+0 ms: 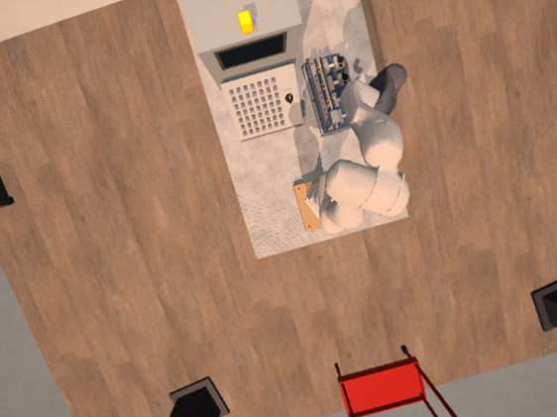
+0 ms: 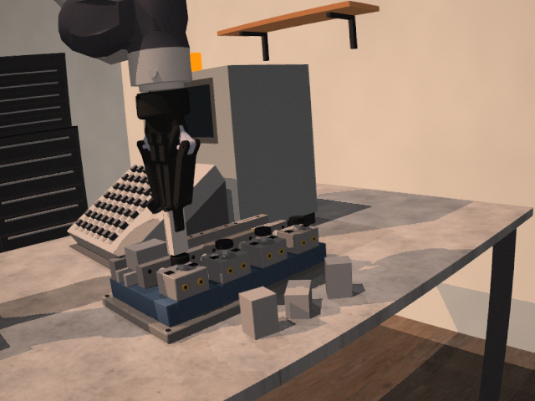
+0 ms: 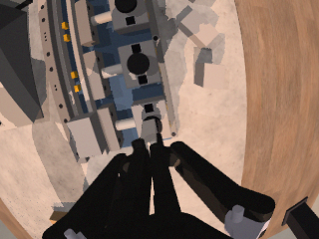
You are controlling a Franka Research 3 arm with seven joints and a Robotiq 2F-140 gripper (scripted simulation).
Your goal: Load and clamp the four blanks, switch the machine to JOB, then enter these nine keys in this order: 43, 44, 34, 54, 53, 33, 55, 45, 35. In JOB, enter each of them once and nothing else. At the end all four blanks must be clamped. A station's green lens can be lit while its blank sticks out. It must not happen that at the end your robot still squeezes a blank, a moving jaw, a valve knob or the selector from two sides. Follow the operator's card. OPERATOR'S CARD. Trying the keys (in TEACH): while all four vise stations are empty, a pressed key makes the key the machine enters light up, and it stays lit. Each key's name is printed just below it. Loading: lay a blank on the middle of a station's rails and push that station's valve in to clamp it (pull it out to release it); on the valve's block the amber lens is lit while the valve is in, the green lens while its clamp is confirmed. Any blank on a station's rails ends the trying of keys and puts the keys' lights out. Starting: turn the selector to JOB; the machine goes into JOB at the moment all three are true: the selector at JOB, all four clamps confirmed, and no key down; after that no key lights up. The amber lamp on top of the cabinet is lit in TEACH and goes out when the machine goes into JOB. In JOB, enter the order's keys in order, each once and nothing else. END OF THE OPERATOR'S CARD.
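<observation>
My gripper (image 2: 175, 248) (image 3: 151, 129) is shut and empty, pointing down with its tips at or just above the black valve knob of the nearest station; contact cannot be told. A grey blank (image 2: 145, 255) (image 3: 86, 135) sits on that station's rails. The other three stations hold no blank. Three blanks (image 2: 258, 312) (image 2: 298, 301) (image 2: 338, 278) stand on the table beside the vise base (image 2: 142, 307). The lenses I can see on the valve blocks look amber. The amber lamp (image 1: 244, 21) (image 2: 196, 61) is lit. No key looks lit on the key panel (image 1: 292, 114).
The selector (image 1: 289, 97) is on the panel's right side; its setting is too small to read. The grey cabinet (image 2: 274, 138) stands behind the panel. The other valve knobs (image 2: 223, 244) (image 2: 262, 231) stand up in a row. The arm's wooden base plate (image 1: 300, 198) is at the table's near end.
</observation>
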